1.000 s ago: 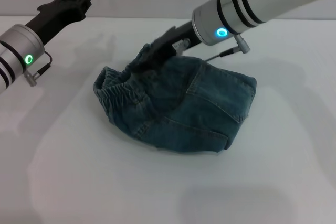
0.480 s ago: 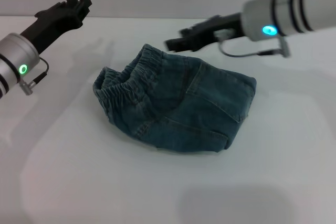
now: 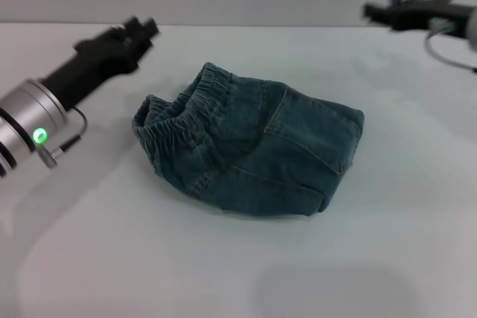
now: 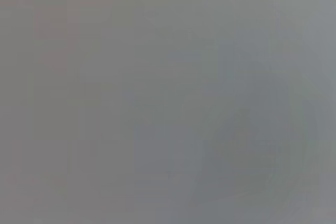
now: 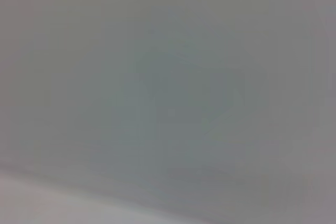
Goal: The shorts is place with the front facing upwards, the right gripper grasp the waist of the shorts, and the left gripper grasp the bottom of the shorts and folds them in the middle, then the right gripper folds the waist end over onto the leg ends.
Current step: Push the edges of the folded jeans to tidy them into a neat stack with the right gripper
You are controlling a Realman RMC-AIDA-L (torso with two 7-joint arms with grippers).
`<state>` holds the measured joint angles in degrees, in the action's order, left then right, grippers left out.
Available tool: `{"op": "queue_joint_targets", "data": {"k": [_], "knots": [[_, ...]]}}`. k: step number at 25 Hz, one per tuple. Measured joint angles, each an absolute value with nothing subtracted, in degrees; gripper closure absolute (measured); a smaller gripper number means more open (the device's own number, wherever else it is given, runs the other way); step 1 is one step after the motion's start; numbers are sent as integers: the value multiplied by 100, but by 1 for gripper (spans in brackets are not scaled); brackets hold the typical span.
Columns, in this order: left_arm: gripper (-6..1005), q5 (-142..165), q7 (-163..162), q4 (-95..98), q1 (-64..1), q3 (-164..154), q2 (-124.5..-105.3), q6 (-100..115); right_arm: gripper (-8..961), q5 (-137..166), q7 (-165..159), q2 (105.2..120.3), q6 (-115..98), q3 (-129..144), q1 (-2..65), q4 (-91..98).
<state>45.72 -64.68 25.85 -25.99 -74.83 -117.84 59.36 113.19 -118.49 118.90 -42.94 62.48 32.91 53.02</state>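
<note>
The blue-green denim shorts (image 3: 261, 154) lie folded in a compact bundle at the middle of the white table (image 3: 223, 273). Their gathered elastic waist (image 3: 175, 121) is on top at the bundle's left end, ruffled and slightly raised. The leg ends are hidden under the folded layers. My left gripper (image 3: 141, 31) hovers up and to the left of the waist, apart from the cloth. My right gripper (image 3: 376, 13) is far off at the upper right edge, well clear of the shorts and holding nothing. Both wrist views show only plain grey surface.
Apart from the shorts, only bare white table surrounds the bundle on all sides. A grey wall runs along the table's far edge (image 3: 261, 24).
The right gripper has lifted off the waist and swung away up and to the right. The left arm has moved a little right, toward the shorts. The bundle stays put.
</note>
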Motion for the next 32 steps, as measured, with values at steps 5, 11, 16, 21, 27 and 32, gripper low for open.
{"op": "queue_joint_targets", "data": {"k": [5, 11, 16, 21, 27, 32], "knots": [[666, 4573, -6440, 2502, -2484, -8071, -11807, 6295, 442, 9594, -10274, 11889, -3298, 6248, 2963, 5191], [668, 4572, -6426, 2451, -2447, -8575, -11821, 6477, 442, 7781, -8385, 11866, -2973, 5931, 3053, 4636], [669, 4561, -6461, 2386, -2445, -8785, -11829, 6555, 442, 7056, -7918, 11853, -3168, 5455, 3147, 4343], [670, 4560, -6387, 1972, -2632, -9072, -11844, 6448, 443, 6973, -7903, 11857, -3418, 5306, 3114, 4327], [672, 4560, -6323, 1689, -2796, -9086, -11856, 5946, 443, 6951, -7893, 11866, -3630, 5302, 3094, 4275], [673, 4537, -6321, 1689, -2796, -9084, -11856, 5631, 444, 6948, -7892, 11862, -3713, 5299, 3094, 4197]]}}
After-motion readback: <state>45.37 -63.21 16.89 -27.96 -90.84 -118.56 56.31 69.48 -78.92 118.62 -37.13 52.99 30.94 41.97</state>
